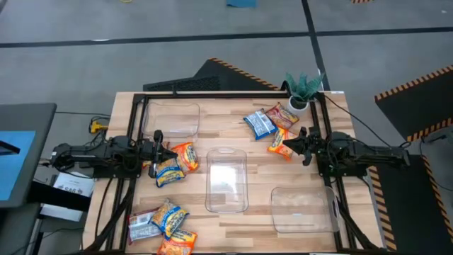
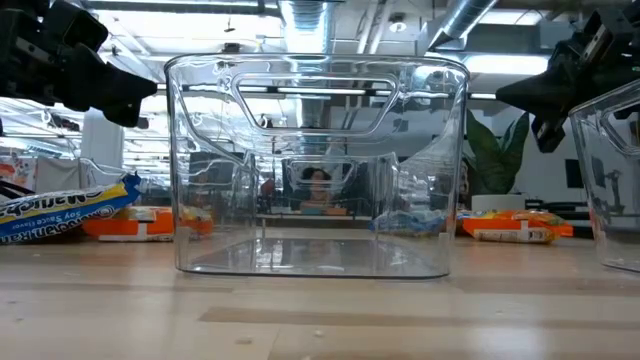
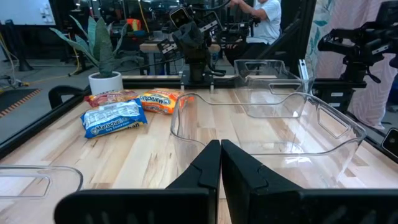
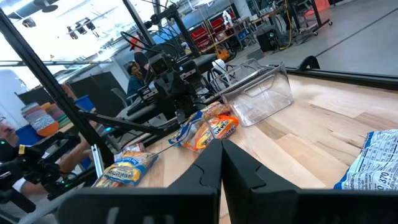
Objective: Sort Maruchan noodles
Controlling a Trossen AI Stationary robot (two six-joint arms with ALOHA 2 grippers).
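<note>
Maruchan packets lie flat on the wooden table in three groups. Far right: a blue one point(image 1: 260, 124), a red-brown one point(image 1: 283, 113) and an orange one point(image 1: 281, 144). Left: an orange one point(image 1: 185, 156), a blue one point(image 1: 170, 172) and a third, partly hidden one. Near-left corner: a silver one point(image 1: 141, 225), a blue one point(image 1: 170, 216) and an orange one point(image 1: 177, 244). My left gripper point(image 1: 157, 145) point(image 3: 221, 163) is shut and empty, hovering beside the left group. My right gripper point(image 1: 304, 145) point(image 4: 221, 163) is shut and empty, hovering next to the orange packet on the right.
Three clear plastic bins stand on the table: one far left point(image 1: 170, 117), one in the middle point(image 1: 226, 180) point(image 2: 320, 170), one near right point(image 1: 304, 209). A potted plant point(image 1: 303, 88) sits at the far right corner. A black frame runs along the table's edges.
</note>
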